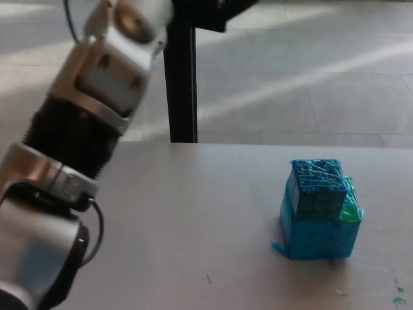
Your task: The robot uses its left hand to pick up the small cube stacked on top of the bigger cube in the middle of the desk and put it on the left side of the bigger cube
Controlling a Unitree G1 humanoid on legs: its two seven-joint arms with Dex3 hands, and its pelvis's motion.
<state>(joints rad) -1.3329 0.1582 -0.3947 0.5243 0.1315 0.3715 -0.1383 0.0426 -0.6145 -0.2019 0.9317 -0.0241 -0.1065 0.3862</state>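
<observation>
- Left hand [216, 11] — mostly cut off at the top edge; finger state cannot be told.
- Small cube [316, 187] sits atop the bigger cube [321, 234], well below and right of that hand.
- Desk [193, 219] — pale surface.

Black post [181, 84] (behind desk [193, 213])

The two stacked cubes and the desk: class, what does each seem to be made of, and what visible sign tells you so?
Small cube: looks wrapped in blue tape or film; crinkled, streaky top with faint shine.
Big cube: same blue wrap, with a loose tag at its lower left corner and a green patch on the right.
Desk: smooth pale matte surface, probably laminate; no grain shows.
</observation>
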